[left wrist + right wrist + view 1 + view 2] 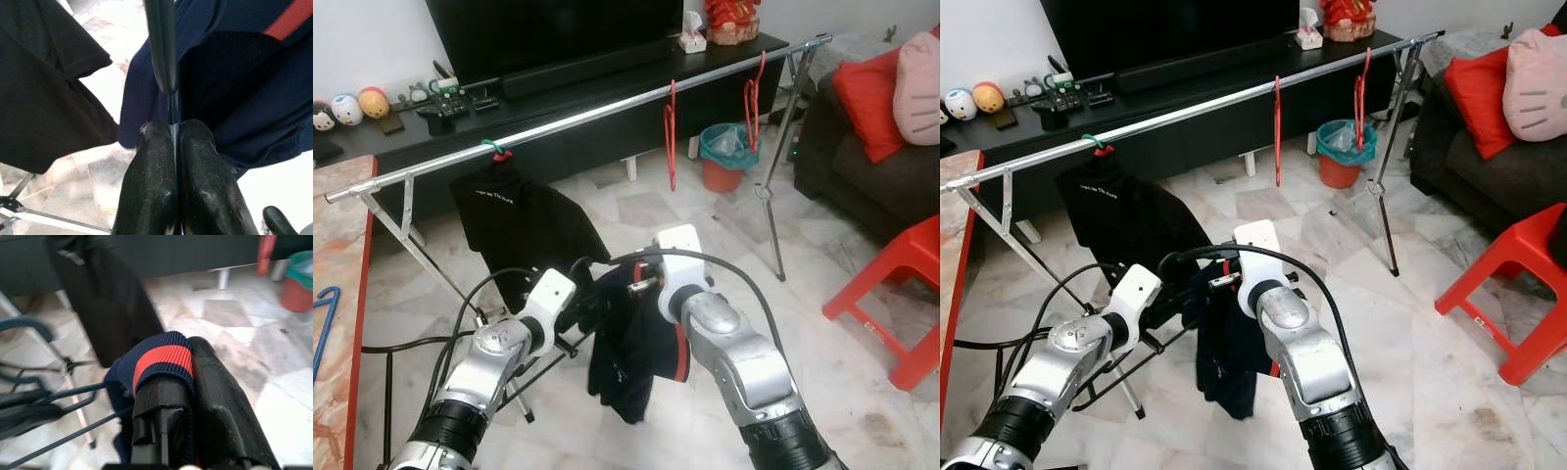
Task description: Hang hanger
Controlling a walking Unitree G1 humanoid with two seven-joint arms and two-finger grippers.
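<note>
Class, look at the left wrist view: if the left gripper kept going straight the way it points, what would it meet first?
Most likely the navy shirt directly ahead of the left gripper, which is already shut on a thin hanger wire; depth is hard to judge.

Pale marble floor (862, 392) spreads before me. Along the white wall (362, 39) runs a low black TV cabinet (607, 127) carrying a large dark television (558, 29). To my right stand a dark sofa (891, 186) with red cushion (867, 93) and a red plastic chair (901, 294).
</note>
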